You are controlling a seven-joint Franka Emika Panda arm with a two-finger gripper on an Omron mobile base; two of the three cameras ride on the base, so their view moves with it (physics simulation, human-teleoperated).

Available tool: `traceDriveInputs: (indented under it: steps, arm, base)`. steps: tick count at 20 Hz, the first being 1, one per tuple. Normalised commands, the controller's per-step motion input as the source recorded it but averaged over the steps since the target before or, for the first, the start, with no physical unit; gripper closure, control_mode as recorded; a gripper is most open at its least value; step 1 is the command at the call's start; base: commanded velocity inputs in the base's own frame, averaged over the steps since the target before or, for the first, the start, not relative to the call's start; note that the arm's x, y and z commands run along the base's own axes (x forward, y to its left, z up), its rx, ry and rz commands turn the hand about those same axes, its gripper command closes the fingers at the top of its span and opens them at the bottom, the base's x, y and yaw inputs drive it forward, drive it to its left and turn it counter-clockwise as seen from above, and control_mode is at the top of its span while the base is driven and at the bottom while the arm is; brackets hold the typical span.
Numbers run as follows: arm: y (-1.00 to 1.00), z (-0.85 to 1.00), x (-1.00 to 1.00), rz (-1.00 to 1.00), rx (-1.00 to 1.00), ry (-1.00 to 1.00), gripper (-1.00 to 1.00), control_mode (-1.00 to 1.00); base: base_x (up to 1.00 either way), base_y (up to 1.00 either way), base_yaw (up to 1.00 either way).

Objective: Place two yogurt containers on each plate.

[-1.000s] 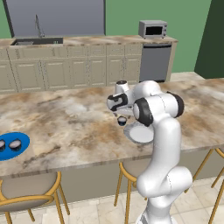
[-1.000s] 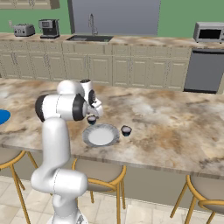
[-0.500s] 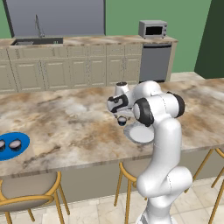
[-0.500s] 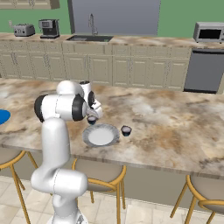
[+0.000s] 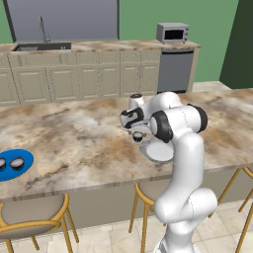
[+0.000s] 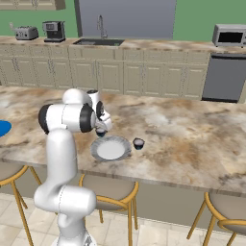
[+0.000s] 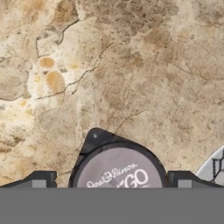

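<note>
End effector (image 7: 112, 180) spread, fingertips either side of yogurt container (image 7: 118, 168); plate rim (image 7: 214, 168) near one fingertip.

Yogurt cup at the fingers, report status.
Fingers open, astride yogurt cup. Not on grey plate yet. Second cup beside plate. Nothing seen blocking.

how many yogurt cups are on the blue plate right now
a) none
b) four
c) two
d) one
c, the left base view shows two yogurt cups side by side on the blue plate
</note>
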Motion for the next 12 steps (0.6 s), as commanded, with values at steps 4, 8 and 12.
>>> traceDriveInputs:
  steps: [4, 8, 12]
  arm:
    - [0.05, -0.15, 0.02, 0.00, 0.00, 0.03, -1.00, -1.00]
    - [0.06, -0.16, 0.12, 0.00, 0.00, 0.02, -1.00, -1.00]
    - [0.00, -0.15, 0.08, 0.00, 0.00, 0.03, -1.00, -1.00]
  base:
    - [0.00, 0.00, 0.00]
    - [0.00, 0.00, 0.00]
    - [0.00, 0.00, 0.00]
